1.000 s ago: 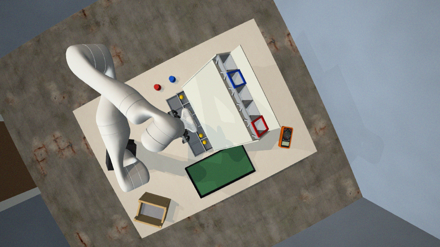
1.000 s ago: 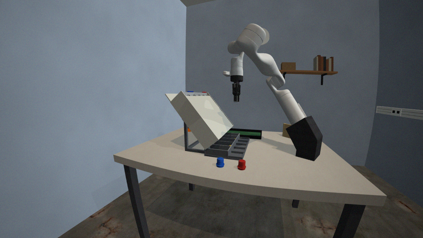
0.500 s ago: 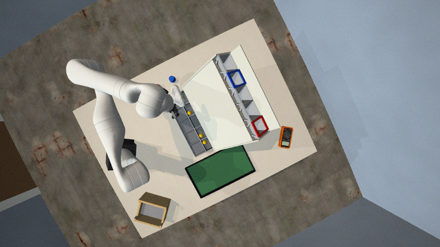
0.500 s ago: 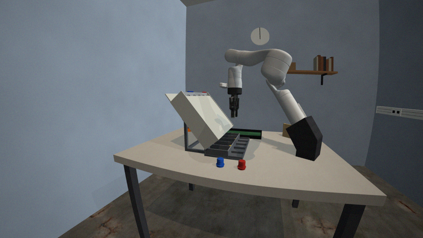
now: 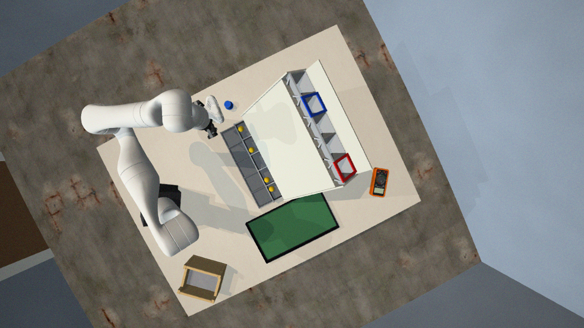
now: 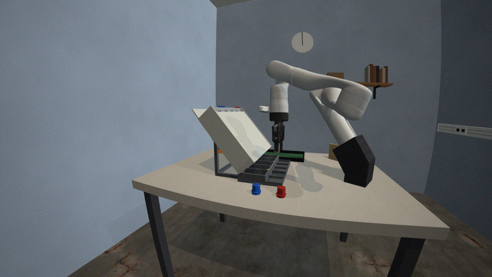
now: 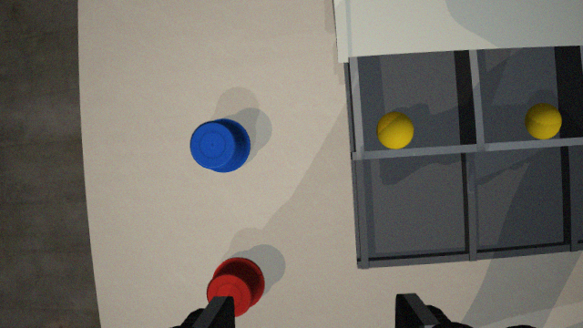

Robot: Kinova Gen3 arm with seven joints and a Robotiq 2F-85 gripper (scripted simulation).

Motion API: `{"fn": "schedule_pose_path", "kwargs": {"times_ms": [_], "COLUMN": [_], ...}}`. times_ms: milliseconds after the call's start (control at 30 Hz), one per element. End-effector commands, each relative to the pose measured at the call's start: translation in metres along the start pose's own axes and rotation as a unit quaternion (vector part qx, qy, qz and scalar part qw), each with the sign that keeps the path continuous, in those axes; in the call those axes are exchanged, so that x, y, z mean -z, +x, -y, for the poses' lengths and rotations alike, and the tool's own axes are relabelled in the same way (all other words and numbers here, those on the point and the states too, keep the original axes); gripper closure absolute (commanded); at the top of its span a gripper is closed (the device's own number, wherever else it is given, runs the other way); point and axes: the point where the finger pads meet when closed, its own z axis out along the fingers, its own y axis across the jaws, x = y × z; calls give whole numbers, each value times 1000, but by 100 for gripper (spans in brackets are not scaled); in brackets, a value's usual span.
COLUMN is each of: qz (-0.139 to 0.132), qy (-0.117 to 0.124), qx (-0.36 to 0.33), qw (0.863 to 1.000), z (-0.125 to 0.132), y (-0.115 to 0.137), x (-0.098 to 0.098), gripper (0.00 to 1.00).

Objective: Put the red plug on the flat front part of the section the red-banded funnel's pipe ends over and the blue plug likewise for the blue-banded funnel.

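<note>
Red plug (image 6: 281,191) (image 7: 234,287), blue plug (image 5: 228,105) (image 6: 255,189) (image 7: 214,145) upright on desk (image 5: 366,133) (image 6: 330,206) (image 7: 150,205), beside bins (image 5: 243,167) (image 6: 263,177) (image 7: 414,261). Yellow marbles (image 5: 240,128) (image 7: 395,130) in back row. Tool (image 5: 205,118) (image 6: 278,150) (image 7: 314,310) points down, partly open, nothing held. Blue funnel (image 5: 304,106), red funnel (image 5: 338,171) up top.

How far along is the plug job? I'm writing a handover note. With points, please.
Four yellow marbles (image 5: 251,150) lie in the sections, so the tracing looks well advanced. The gripper (image 5: 204,119) (image 6: 278,149) (image 7: 315,301) is part-open and holds nothing. Left: placing the red plug (image 6: 281,191) (image 7: 232,292) and the blue plug (image 5: 228,105) (image 6: 255,189) (image 7: 214,145), both standing on the table.
</note>
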Motion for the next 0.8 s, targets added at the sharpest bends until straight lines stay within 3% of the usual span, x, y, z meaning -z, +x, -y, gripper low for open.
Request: {"fn": "schedule_pose_path", "kwargs": {"times_ms": [0,133,167,700,733,767], "qz": [-10,-10,-11,-11,-11,-11], "qy": [-18,-18,-33,-33,-34,-34], "qx": [12,12,19,19,20,20], "qw": [1000,1000,999,999,999,999], "z": [29,29,61,61,56,56], "y": [-12,-12,-29,-29,-28,-28], "x": [-22,-22,-41,-41,-110,-111], "gripper": [30,30,30,30,30,30]}}
